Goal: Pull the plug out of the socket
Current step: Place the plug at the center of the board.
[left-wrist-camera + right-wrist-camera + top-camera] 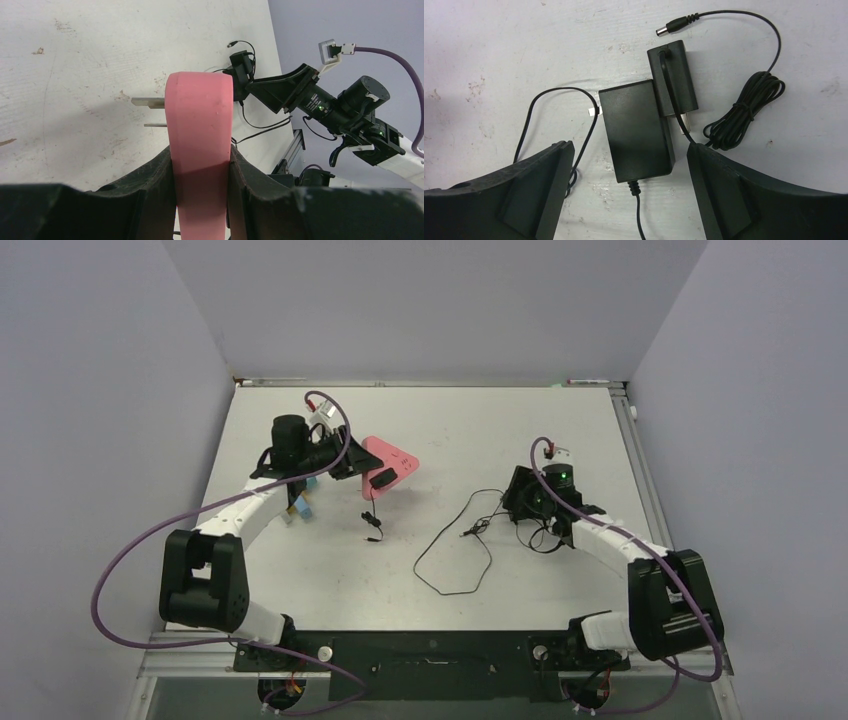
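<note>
My left gripper [350,462] is shut on a pink socket block [392,462], held tilted above the table. In the left wrist view the socket [199,115] is clamped between both fingers, and metal prongs [148,101] stick out on its left side. One black plug [382,478] sits on the socket's face, a short cord [372,522] hanging from it. My right gripper [629,146] is open low over the table. A black plug [636,131] lies flat between its fingers, touching neither. A smaller black adapter [673,80] lies against it.
A thin black cable [452,555] loops across the table's middle toward the right gripper [517,502]. A bundled cord [744,112] and a barrel connector [672,25] lie beside the adapters. Walls close in the table on three sides.
</note>
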You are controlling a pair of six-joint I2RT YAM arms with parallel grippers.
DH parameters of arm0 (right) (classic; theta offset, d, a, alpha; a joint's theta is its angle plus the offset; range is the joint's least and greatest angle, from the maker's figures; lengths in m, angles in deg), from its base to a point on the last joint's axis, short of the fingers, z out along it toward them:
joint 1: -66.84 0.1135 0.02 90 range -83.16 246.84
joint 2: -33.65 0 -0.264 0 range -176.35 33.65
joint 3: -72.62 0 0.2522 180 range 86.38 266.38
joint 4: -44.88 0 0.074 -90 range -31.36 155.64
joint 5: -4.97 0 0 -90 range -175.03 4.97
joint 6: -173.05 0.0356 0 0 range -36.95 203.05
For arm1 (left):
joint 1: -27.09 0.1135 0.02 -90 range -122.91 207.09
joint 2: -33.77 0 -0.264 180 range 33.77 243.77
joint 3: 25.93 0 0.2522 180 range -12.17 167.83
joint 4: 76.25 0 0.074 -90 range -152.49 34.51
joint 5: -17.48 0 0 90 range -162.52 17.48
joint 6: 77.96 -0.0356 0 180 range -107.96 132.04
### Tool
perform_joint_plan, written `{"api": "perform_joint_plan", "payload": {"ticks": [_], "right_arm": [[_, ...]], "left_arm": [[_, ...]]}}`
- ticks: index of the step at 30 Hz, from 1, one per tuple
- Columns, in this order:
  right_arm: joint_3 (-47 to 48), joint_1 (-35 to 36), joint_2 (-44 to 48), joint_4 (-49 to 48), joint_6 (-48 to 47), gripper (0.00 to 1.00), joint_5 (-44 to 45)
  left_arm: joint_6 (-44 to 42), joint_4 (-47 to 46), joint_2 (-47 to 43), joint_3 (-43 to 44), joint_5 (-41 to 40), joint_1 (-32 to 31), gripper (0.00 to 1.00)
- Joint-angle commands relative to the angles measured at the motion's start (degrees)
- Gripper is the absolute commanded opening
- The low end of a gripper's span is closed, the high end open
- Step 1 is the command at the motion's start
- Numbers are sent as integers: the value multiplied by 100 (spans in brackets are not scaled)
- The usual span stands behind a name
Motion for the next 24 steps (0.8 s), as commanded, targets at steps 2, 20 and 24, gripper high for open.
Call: {"api": "perform_joint_plan", "payload": {"ticks": [2, 20, 24], "right_arm": [[98, -23, 596, 114, -144, 92, 423], [990, 2284, 1617, 360, -367, 95, 616], [1479, 3311, 1058, 320, 157, 95, 1205]], "left_arm": [[-92, -257, -48, 97, 9, -77, 0], [-227, 98, 192, 201, -135, -735, 0], [-254, 17, 267, 163, -203, -992, 0]]}}
